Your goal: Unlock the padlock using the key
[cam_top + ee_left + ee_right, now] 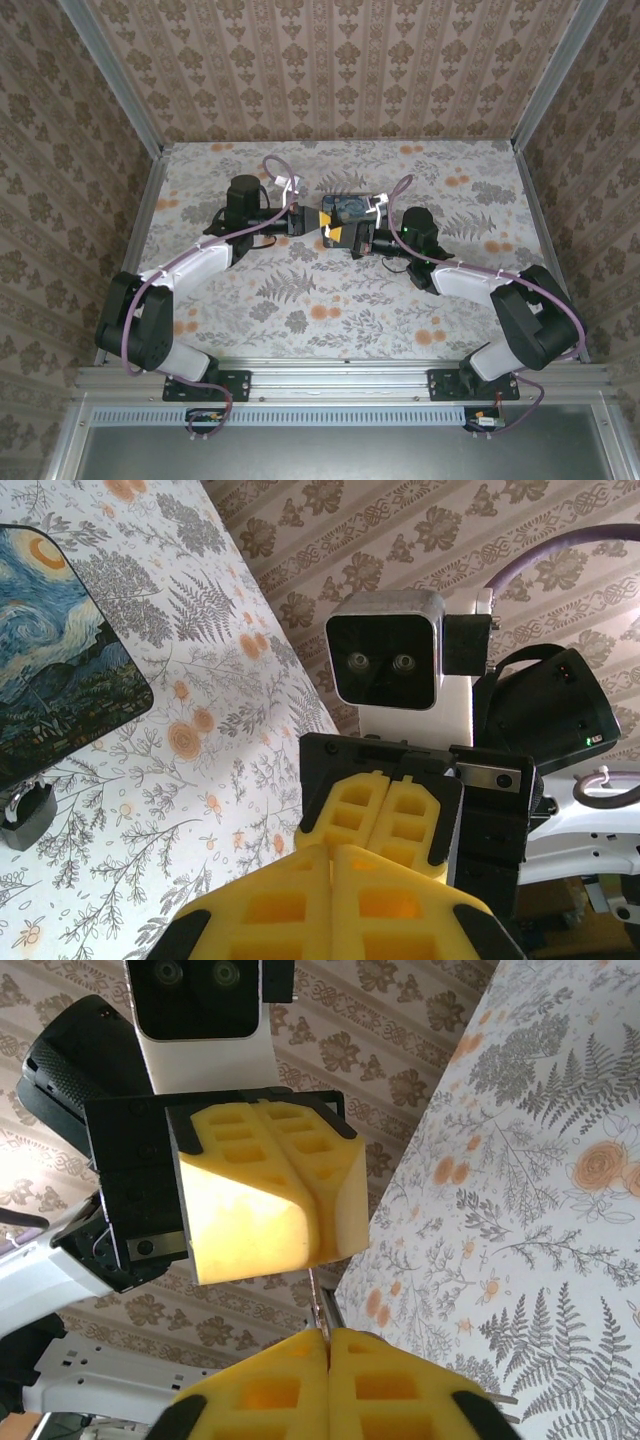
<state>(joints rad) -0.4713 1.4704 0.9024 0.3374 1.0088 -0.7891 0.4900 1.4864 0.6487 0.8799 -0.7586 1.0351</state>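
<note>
My two grippers meet tip to tip above the table's middle. The key is a thin metal strip. It runs from the yellow fingers of my left gripper down into the tips of my right gripper. Both pairs of jaws are pressed together on it. In the left wrist view, my left gripper is shut, with the right gripper just beyond its tips. The padlock lies on the table by the middle of the near edge of the dark blue starry box, away from both grippers.
The blue box sits just behind the meeting grippers, left gripper and right gripper. Papered walls with metal rails enclose the floral table on three sides.
</note>
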